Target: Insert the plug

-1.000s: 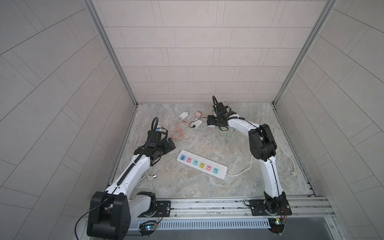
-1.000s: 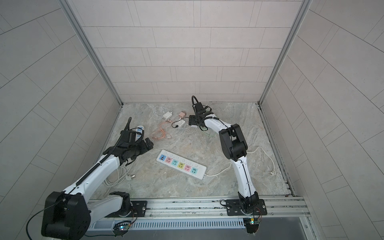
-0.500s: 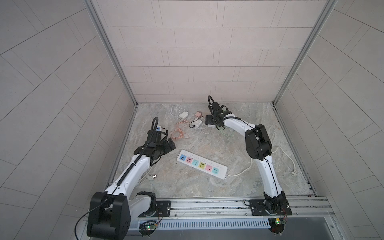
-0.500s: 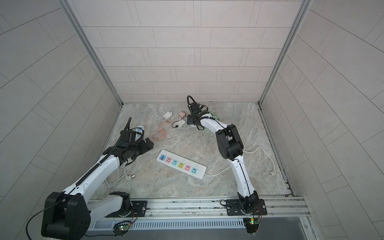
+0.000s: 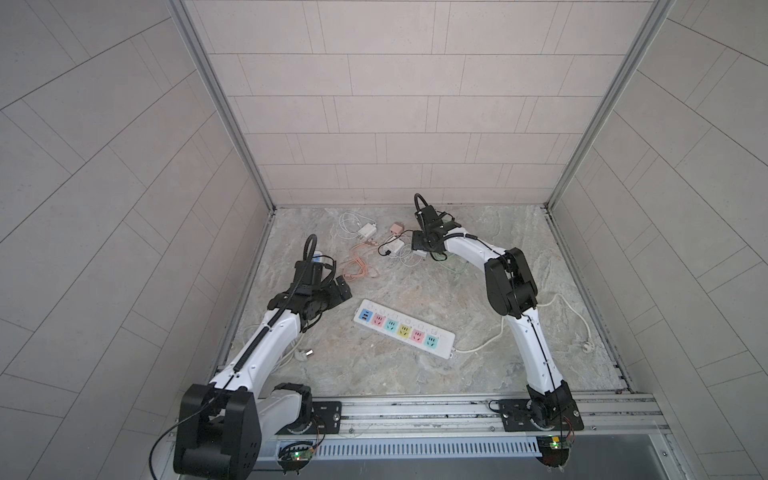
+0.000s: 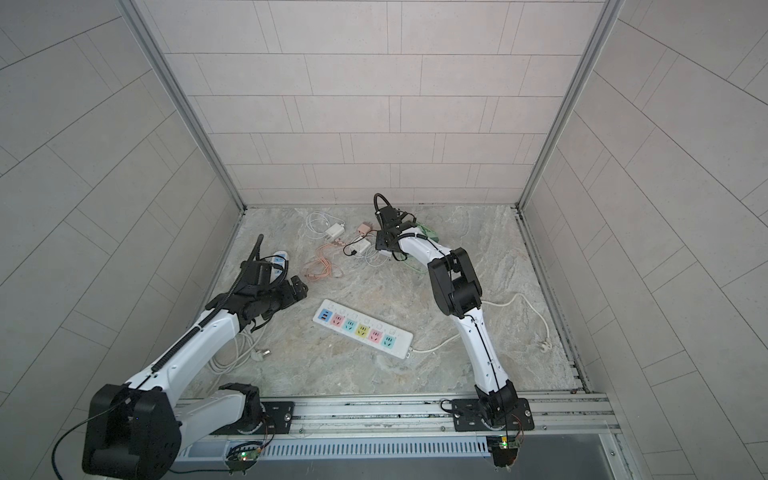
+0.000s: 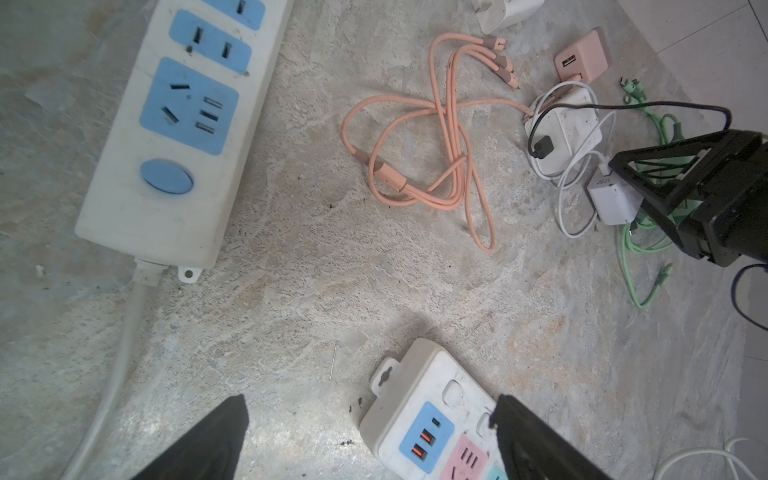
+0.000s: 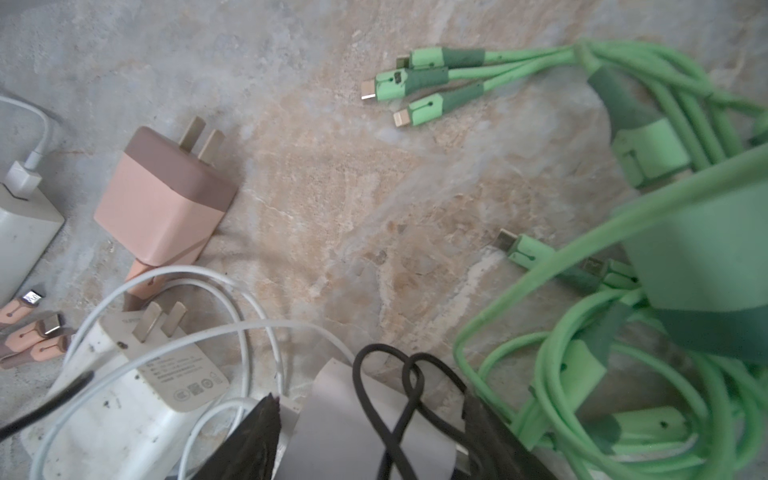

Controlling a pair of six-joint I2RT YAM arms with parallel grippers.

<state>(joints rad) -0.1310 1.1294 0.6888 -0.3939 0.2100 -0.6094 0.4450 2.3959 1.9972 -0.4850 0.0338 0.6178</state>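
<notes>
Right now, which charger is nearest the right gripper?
The small white cube charger, between the fingers of the right gripper; the pink charger and bigger white charger lie aside.

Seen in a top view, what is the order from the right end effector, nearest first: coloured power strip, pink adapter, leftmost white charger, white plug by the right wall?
1. pink adapter, just left of the right end effector.
2. leftmost white charger, farther left.
3. coloured power strip, middle, toward the front.
4. white plug, by the right wall.

White arm links (image 5: 266, 349), blk joints (image 5: 509, 286), ribbed blk cable (image 5: 304, 259), green base LEDs (image 5: 296, 456)
</notes>
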